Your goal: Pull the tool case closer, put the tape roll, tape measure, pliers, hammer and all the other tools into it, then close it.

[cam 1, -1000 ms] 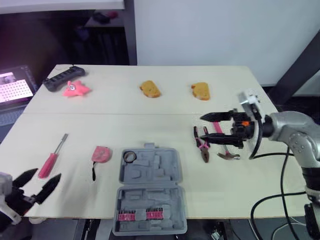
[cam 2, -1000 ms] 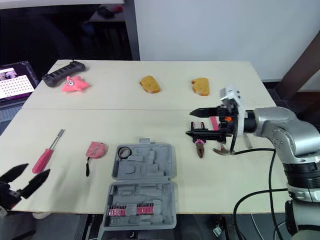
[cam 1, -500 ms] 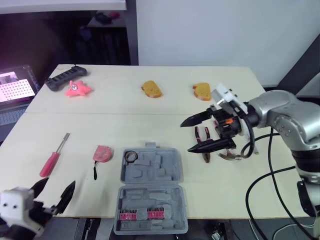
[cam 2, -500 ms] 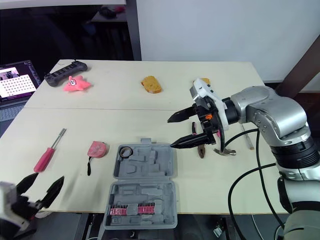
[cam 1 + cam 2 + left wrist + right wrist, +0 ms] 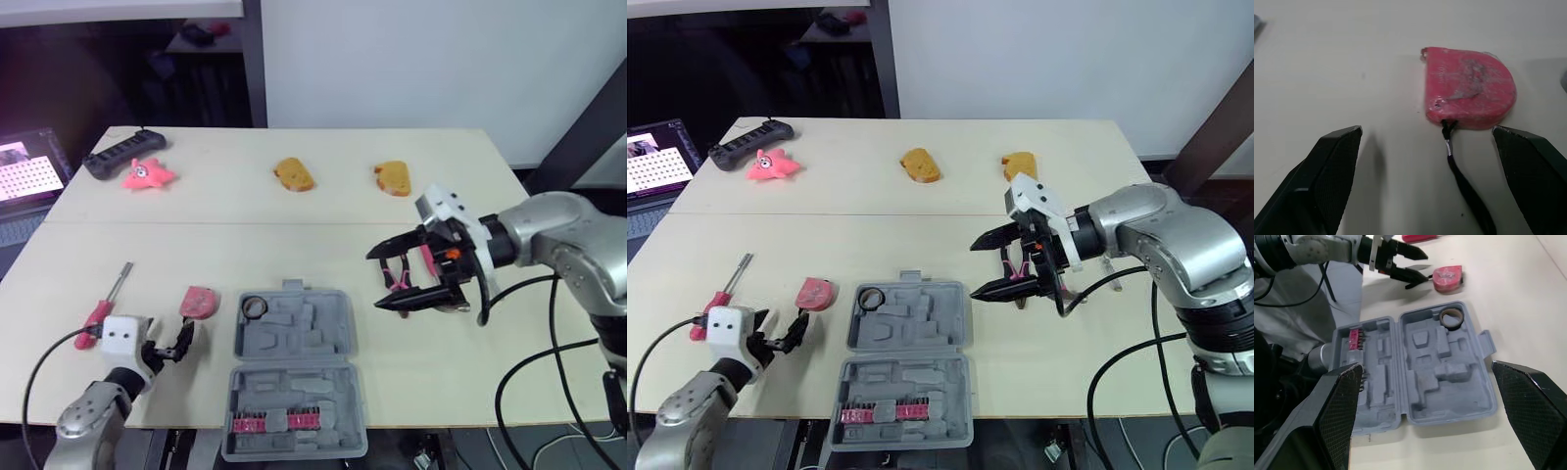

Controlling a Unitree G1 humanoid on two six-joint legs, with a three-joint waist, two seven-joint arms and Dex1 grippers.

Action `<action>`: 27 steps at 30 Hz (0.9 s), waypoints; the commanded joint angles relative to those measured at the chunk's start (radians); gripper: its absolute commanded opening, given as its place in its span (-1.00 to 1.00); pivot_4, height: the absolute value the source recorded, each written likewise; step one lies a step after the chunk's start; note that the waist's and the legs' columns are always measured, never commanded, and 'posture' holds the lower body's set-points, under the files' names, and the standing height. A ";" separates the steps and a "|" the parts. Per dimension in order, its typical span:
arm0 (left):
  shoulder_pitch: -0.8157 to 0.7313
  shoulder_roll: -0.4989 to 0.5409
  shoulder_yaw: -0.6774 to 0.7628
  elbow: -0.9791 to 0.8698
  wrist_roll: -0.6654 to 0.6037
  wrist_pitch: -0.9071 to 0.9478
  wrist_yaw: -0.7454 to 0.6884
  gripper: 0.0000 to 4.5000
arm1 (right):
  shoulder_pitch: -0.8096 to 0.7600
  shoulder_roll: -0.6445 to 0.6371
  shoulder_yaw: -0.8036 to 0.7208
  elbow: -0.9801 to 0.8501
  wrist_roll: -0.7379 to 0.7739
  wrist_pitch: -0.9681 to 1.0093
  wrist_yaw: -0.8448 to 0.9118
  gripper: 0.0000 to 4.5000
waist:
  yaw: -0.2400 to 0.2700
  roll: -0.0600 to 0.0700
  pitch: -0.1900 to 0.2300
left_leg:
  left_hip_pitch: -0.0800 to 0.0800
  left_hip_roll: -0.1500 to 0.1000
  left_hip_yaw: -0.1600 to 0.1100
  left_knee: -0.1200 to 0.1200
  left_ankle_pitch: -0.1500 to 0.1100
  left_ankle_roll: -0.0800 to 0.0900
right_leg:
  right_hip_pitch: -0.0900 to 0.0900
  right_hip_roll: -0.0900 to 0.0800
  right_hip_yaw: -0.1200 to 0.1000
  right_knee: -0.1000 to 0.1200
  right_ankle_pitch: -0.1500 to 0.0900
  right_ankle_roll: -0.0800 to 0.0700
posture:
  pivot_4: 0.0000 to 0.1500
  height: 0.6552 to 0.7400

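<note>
Tape measure (image 5: 1469,88) lies just ahead of the left gripper (image 5: 1425,132), whose fingers stand wide apart over bare table (image 5: 294,240). The black strap trails back between them (touching neither). Tool case (image 5: 294,382) lies open to that gripper's right, its near half overhanging the table's front edge, with the tape roll (image 5: 254,306) seated in a far corner recess. Right gripper (image 5: 377,281) hovers empty, jaws spread wide, just off the case's right edge, with the pliers (image 5: 396,278) close behind its tips and open tabletop beyond.
</note>
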 commanded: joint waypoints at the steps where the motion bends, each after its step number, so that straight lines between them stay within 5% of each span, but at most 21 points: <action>1: -0.009 -0.006 -0.034 0.033 0.026 -0.055 0.005 0.99 | -0.003 -0.016 -0.053 -0.028 0.030 0.008 -0.004 1.00 | 0.001 0.000 0.000 | 0.000 0.000 0.000 0.000 0.000 0.000 | 0.000 0.000 0.000 0.000 0.000 0.000 | 1.00 0.36; 3: -0.013 -0.016 -0.047 0.051 0.030 -0.069 0.010 0.99 | 0.000 -0.019 -0.050 -0.028 0.019 0.001 -0.007 1.00 | 0.001 0.000 0.000 | 0.000 0.000 0.000 0.000 0.000 0.000 | 0.000 0.000 0.000 0.000 0.000 0.000 | 1.00 0.36; 6: -0.013 -0.028 -0.066 0.058 0.039 -0.079 0.022 0.60 | -0.002 -0.020 -0.047 -0.022 0.009 -0.004 -0.009 1.00 | 0.003 0.000 0.000 | 0.000 0.000 0.000 0.000 0.000 0.000 | 0.000 0.000 0.000 0.000 0.000 0.000 | 1.00 0.36; 13: 0.001 -0.061 -0.095 0.061 0.069 -0.124 0.061 -0.97 | -0.010 -0.012 -0.026 -0.017 -0.010 -0.026 -0.004 1.00 | 0.006 0.001 0.000 | 0.000 0.000 0.000 0.000 0.000 0.000 | 0.001 -0.001 0.000 0.000 0.000 0.000 | 1.00 0.36; 19: -0.020 -0.073 -0.128 0.091 0.072 -0.135 0.057 -0.97 | -0.047 0.021 -0.015 -0.002 -0.014 -0.033 -0.009 1.00 | 0.017 0.004 -0.002 | 0.000 -0.001 0.000 0.000 0.000 0.000 | 0.001 -0.001 0.000 0.000 0.000 0.000 | 1.00 0.36; 27: 0.208 -0.069 -0.188 -0.108 0.038 -0.119 0.005 -0.97 | -0.048 0.039 -0.026 -0.025 0.019 -0.034 0.002 1.00 | 0.023 0.004 -0.002 | 0.000 -0.001 0.001 -0.001 0.000 0.000 | 0.000 -0.001 0.000 -0.001 0.000 0.000 | 1.00 0.36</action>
